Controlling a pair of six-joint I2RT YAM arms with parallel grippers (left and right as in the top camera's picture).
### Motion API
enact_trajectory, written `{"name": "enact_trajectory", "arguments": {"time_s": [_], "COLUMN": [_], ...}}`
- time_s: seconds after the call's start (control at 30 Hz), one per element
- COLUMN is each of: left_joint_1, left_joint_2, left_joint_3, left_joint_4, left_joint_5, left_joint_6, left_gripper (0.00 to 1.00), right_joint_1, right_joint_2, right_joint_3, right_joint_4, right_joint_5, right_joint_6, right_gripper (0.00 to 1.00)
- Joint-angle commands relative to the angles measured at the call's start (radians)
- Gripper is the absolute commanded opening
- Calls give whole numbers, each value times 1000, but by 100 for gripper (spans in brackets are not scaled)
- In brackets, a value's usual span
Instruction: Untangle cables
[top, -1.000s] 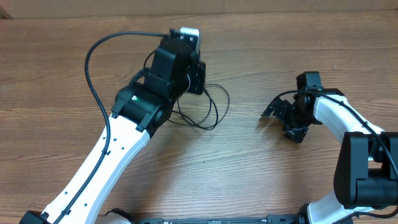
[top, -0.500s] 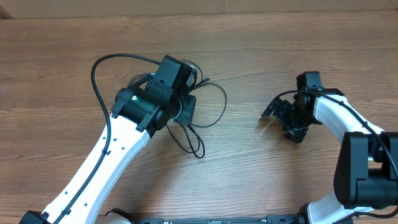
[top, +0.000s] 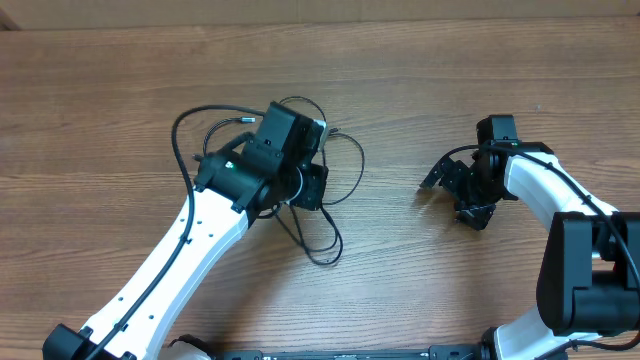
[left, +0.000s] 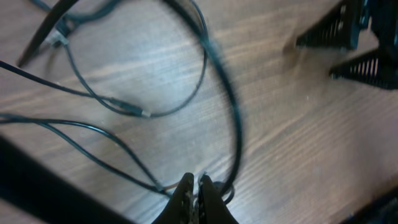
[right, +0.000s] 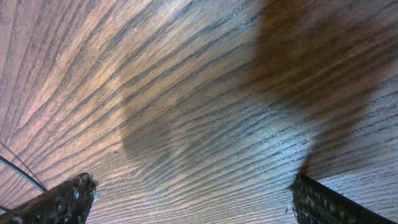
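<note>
- Left gripper (left: 196, 186): fingers together, apparently pinching one strand of the thin black cables (left: 235, 112) looped on the brown wooden table (top: 450, 80).
- Right gripper (top: 455, 190): spread wide, empty, well apart from them.
- Risk: pulling with one arm may tighten the tangle.

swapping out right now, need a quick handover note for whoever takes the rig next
The left pincer is shut, apparently pinching a strand of the thin black cables with silver plug tips.
The right pincer is open and empty over the brown wooden table, apart from the cables.
The cables lie in overlapping loops around the left pincer.
Done: no strand separated yet.
Left: pull the strands apart and lay each out singly.
</note>
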Motion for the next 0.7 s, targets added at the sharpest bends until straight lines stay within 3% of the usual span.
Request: {"name": "enact_trajectory", "arguments": {"time_s": [0.0, 0.47, 0.6, 0.67], "left_joint_1": [-5, -5, -5, -5], "left_joint_2": [-1, -7, -7, -7], "left_joint_3": [-20, -20, -20, -20], "left_joint_4": [-13, -85, -82, -84], "left_joint_5": [62, -29, -60, -81], "left_joint_6": [-2, 53, 53, 53], "left_gripper": [4, 4, 7, 8], "right_joint_1": [6, 6, 6, 6], "right_joint_2": [43, 43, 43, 43], "right_joint_3": [-47, -47, -45, -45], "right_joint_4": [8, 57, -42, -12], "right_joint_5": [-31, -33, -298, -459], "right_joint_6": [-1, 1, -5, -117], "right_gripper": [100, 100, 100, 100]}}
